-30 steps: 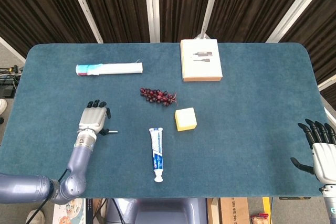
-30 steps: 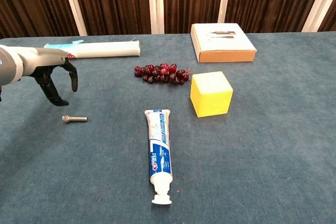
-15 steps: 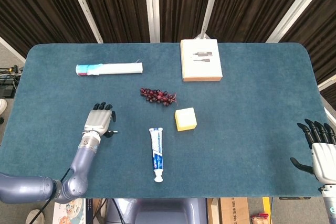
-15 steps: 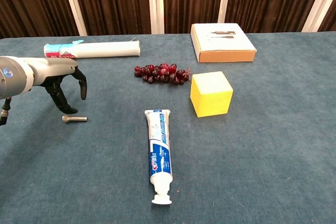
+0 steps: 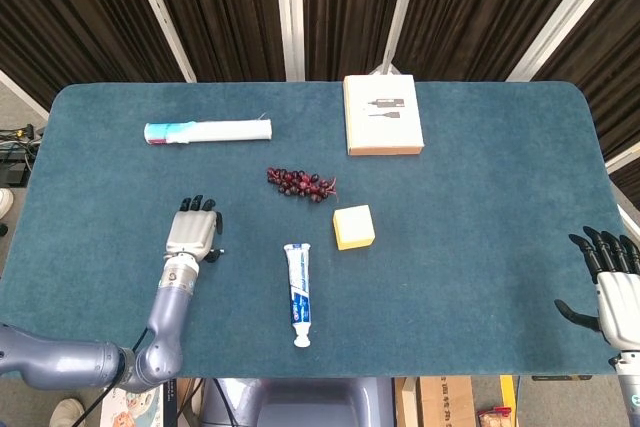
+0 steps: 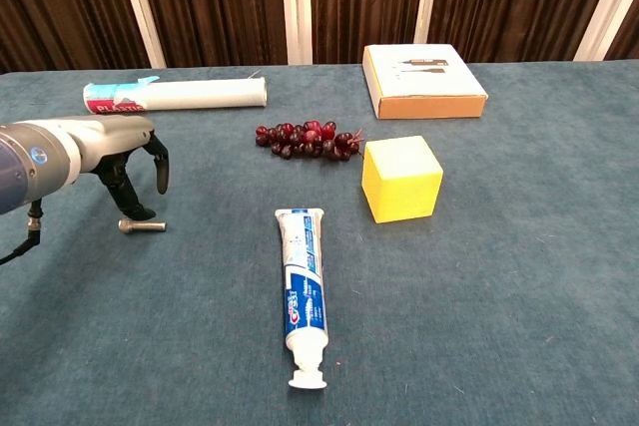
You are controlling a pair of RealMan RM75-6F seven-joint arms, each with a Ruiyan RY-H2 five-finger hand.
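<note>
My left hand hovers low over the blue table, fingers arched downward and spread, holding nothing. A small metal bolt lies on the cloth right under it; the thumb tip stands just above the bolt's middle, and I cannot tell whether it touches. In the head view the hand covers most of the bolt. My right hand is at the table's far right edge, fingers spread, with nothing in it. It does not show in the chest view.
A toothpaste tube lies right of the left hand, cap toward me. Farther right is a yellow cube, and dark red grapes lie behind the toothpaste. A long white tube and a flat box lie at the back.
My left hand has moved right and toward me until it stands over the bolt. The right hand has barely moved.
</note>
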